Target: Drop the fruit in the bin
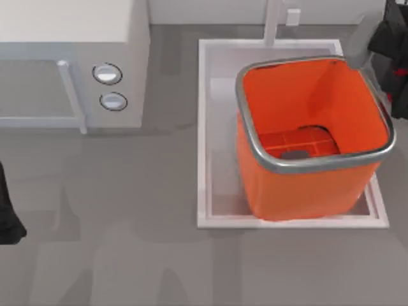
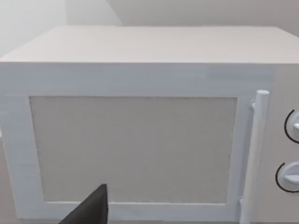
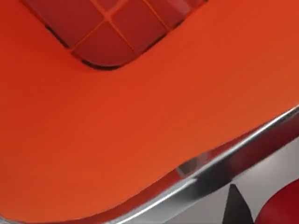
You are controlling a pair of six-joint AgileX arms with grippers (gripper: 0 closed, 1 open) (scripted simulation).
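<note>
Hovering at the bin's [image 1: 312, 137] far right corner, my right arm [image 1: 392, 57] nears the drop; the orange tub, grey-rimmed, sits in a white tray [image 1: 205, 127] on the table's right. My left wrist view faces a white microwave [image 2: 140, 135], that arm parked left. My right wrist view finds the gridded floor, rim and something red [image 3: 282, 207], probably the fruit; grip unreadable. Next, I judge: move over the opening, release.

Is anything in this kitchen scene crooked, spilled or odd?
Nothing is spilled or broken. The orange bin sits upright in the white tray, toward its right side, and the microwave door is shut.
</note>
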